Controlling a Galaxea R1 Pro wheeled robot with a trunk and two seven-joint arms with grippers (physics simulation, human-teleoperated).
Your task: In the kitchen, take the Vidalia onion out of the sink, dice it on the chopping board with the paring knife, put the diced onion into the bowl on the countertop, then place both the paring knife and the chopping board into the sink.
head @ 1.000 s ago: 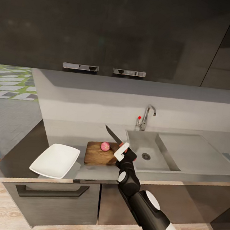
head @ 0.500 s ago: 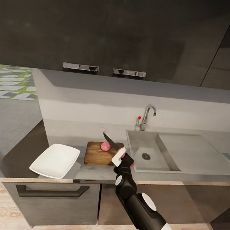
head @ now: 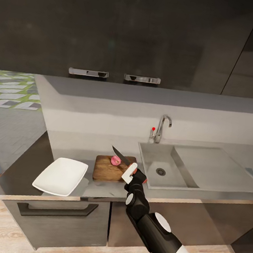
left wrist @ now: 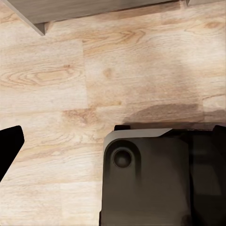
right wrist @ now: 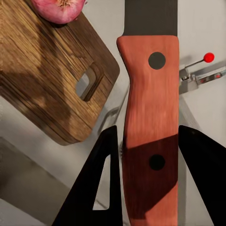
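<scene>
Grey countertop [head: 76, 144] with sink [head: 165, 167] set in. Brown chopping board [head: 111, 169] left of the sink, beside white bowl [head: 61, 176]. Right gripper [head: 133, 171] clamped on knife [head: 121, 156], blade slanting over pink onion [head: 116, 160] on the board. Left gripper: cannot tell.

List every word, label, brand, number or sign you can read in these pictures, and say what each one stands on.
None: no readable text in any view.
The brown wooden knife handle held in the right gripper carries two dark rivets, no brand.
The dark brown wooden chopping board, the shallow white squarish bowl and the glossy dark upper cabinets are unmarked.
The chrome tap's red knob bears no symbol.
</scene>
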